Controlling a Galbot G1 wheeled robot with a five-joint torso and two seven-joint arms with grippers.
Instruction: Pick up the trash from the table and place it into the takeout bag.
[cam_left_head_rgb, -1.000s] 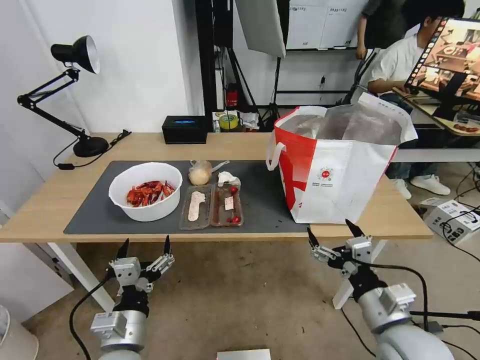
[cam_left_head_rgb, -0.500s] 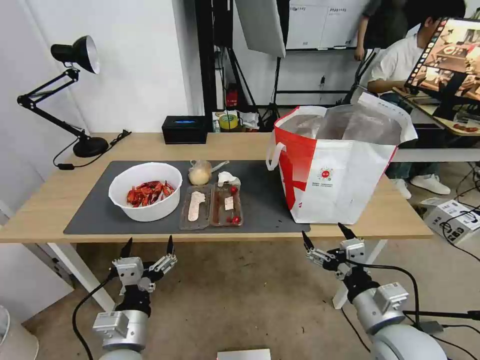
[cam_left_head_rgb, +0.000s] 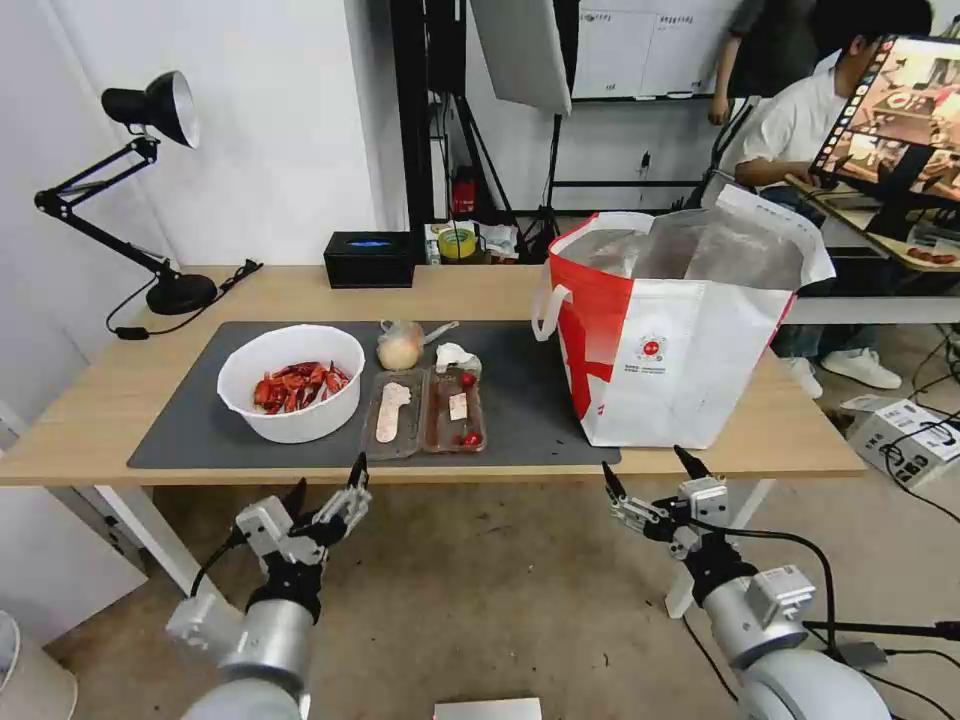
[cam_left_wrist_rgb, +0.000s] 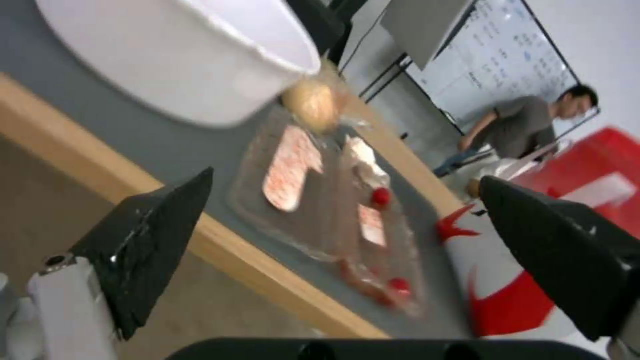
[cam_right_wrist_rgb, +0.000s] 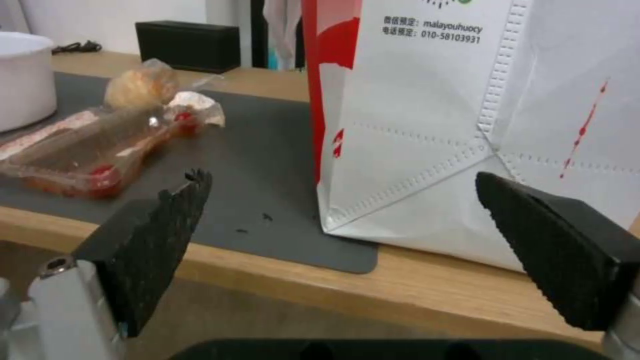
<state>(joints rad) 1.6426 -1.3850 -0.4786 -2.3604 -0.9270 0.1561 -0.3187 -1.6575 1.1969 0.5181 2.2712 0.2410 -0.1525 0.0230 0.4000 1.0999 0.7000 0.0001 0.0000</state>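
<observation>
left gripper (cam_left_head_rgb: 327, 490) in front of the front edge of the table (cam_left_head_rgb: 100, 400), fingers spread, nothing held, angled toward the clear hinged tray (cam_left_head_rgb: 424, 412). right gripper (cam_left_head_rgb: 648, 476) also off the table edge in front of the takeout bag (cam_left_head_rgb: 670, 330), fingers apart, empty.

trash all on the dark grey mat (cam_left_head_rgb: 530, 400): white bowl of crayfish shells (cam_left_head_rgb: 291, 383) at the robot's left, tray just beside it, small clear bag with a yellowish lump (cam_left_head_rgb: 400, 347) and crumpled tissue (cam_left_head_rgb: 453, 355) behind the tray. takeout bag stands open mostly on bare wood, overlapping the mat's right end, well apart from the tray.

risks, as judged:
- either gripper dipping as it moves in over the edge could clip the tabletop.
- tray is thin, open and flat with red bits inside; a one-sided pinch may flex it and spill them.
- bowl sits close to the tray; a wide-open finger could nudge it.
- bag walls are soft and tall; a low carry could catch the rim and fold or tip it.
</observation>
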